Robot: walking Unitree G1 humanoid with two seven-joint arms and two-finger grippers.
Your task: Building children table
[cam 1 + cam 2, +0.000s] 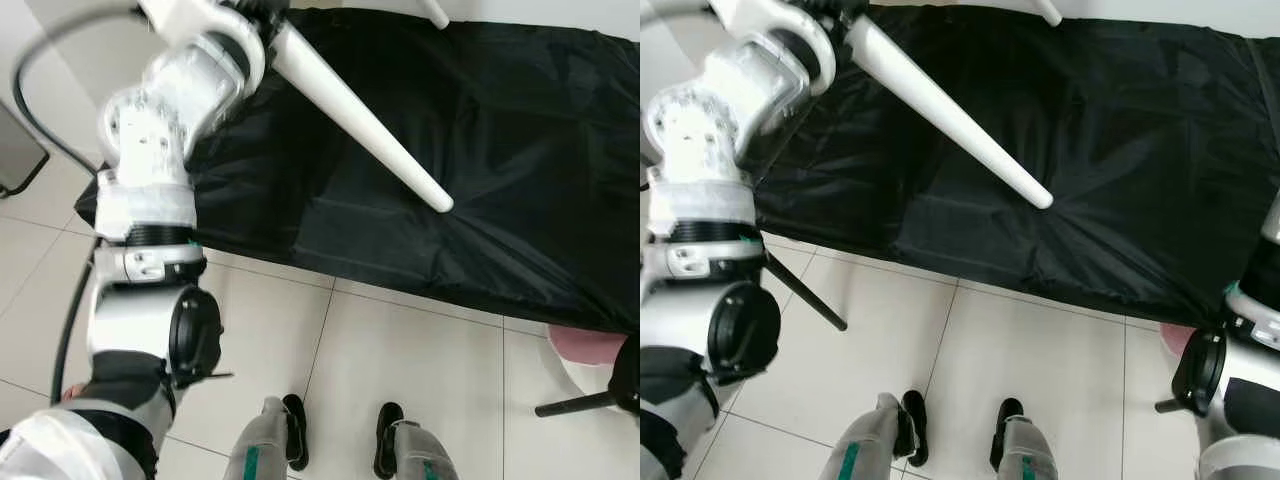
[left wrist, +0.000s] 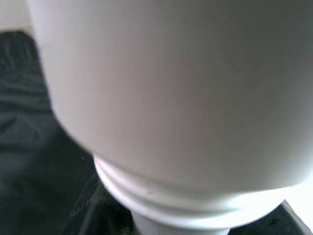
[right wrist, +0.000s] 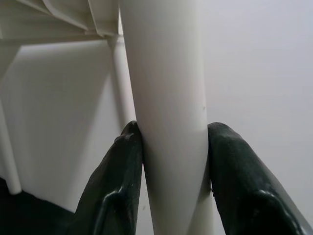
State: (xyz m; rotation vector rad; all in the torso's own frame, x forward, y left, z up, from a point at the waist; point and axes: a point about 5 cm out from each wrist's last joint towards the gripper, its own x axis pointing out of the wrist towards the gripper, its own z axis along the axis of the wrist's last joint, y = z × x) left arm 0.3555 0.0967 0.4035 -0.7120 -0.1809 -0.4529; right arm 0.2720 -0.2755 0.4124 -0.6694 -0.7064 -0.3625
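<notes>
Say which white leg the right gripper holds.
The thick leg in front: the right gripper has its black fingers pressed on both its sides. The thin leg behind it is untouched.

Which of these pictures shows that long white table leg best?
The left eye view: the leg runs whole and tapering down to its tip over the black cloth. The right eye view shows much the same. The left wrist view shows a blurred white close-up, apparently its thick end. The right wrist view shows a leg clamped between black fingers.
</notes>
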